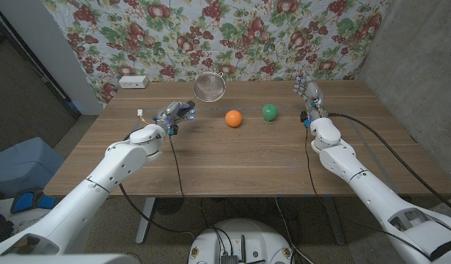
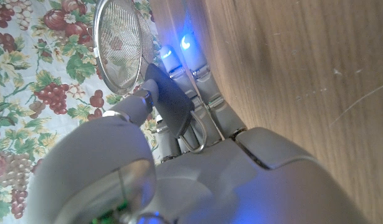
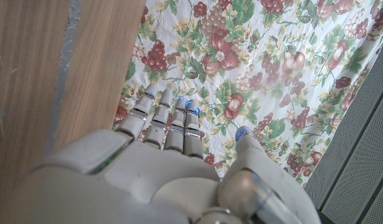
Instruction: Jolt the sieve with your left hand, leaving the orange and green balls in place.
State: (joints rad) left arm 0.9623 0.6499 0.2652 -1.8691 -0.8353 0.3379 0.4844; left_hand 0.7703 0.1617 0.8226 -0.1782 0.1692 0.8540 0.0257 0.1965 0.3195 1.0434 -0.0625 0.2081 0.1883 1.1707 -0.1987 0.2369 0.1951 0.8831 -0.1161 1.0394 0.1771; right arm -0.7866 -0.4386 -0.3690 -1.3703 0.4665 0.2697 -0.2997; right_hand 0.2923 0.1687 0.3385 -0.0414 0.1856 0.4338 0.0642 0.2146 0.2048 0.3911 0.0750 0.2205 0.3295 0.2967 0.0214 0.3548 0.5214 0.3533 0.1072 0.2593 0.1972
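We can read no text, label, brand, number or sign on anything in these three views.

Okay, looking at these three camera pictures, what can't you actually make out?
- Sieve handle: head view, the left hand covers it.
- Sieve contents: left wrist view, mesh blurred by the patterned cloth showing through.
- White box at the table's far edge: head view, too small to identify.
- Right hand finger pose: head view, too small; right wrist view shows it.
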